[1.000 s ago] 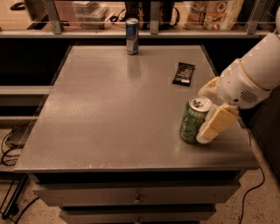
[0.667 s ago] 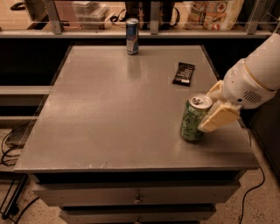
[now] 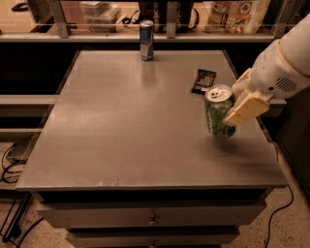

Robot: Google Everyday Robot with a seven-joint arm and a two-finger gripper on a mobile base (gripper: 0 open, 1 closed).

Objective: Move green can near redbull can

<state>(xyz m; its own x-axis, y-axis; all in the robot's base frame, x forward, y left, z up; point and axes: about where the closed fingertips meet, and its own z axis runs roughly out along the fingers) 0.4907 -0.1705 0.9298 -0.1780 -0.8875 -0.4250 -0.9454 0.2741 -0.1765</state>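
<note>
The green can (image 3: 219, 114), mottled with a silver top and pull tab, is at the right side of the grey table (image 3: 131, 126). My gripper (image 3: 233, 100) comes in from the right and is shut on it, one cream finger (image 3: 245, 108) across its front right side and the other behind it. The can hangs slightly above the table top, with its shadow below it. The redbull can (image 3: 146, 40), slim, blue and silver, stands upright at the table's far edge, well away to the upper left.
A black snack packet (image 3: 204, 81) lies flat on the table just behind the green can. A shelf with bags and boxes (image 3: 237, 14) runs behind the table. Cables (image 3: 9, 164) lie on the floor at left.
The gripper has closed on the green can and raised it off the table, shifting it slightly up and away from the front edge.
</note>
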